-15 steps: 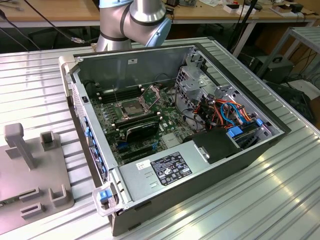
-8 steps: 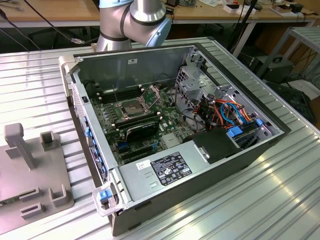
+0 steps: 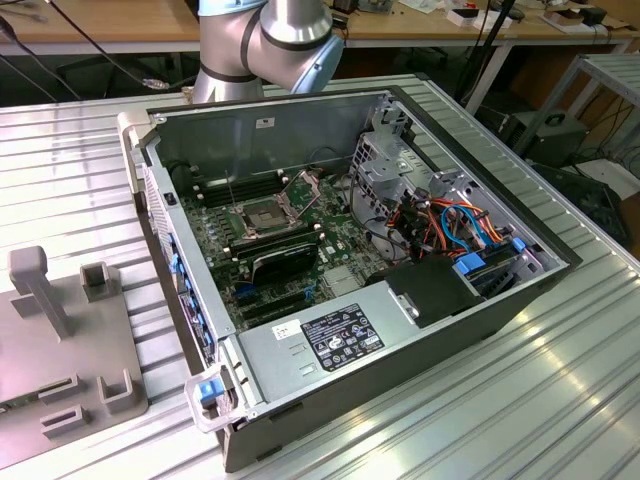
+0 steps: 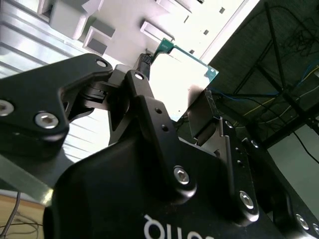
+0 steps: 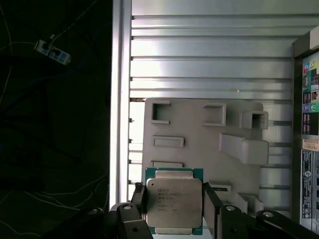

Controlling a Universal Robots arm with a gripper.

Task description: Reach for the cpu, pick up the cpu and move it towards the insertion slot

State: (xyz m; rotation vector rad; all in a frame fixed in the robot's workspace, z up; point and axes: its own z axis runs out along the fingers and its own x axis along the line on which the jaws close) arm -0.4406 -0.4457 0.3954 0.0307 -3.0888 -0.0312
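Flat square cpu with a dull silver-grey metal face and a green rim [image 5: 174,201] is sitting between the fingers of the black two-fingered gripper [image 5: 175,205], which is clamping it by two opposite edges. The chip's slightly longer side is running along the fingers, so the grip is spanning its shorter width. It is hanging, by my reading, well above the pale grey plastic fixture plate with slotted blocks [image 5: 199,134], which is lying near an edge of the ribbed aluminium table [image 5: 199,50].

Starting at the exterior view's left, that plate is lying by the table's edge. The open dark grey computer case [image 3: 270,130] is standing just beside it. The square silvery-framed insertion slot with a dark centre [image 3: 255,215] is lying on the green motherboard [image 3: 338,232], towards the case's far wall (its retaining frame is standing raised). The slot is therefore lying well apart from the chip, beyond the case's side wall. The silver and blue-grey arm joint [image 3: 270,35] is standing behind the far wall.
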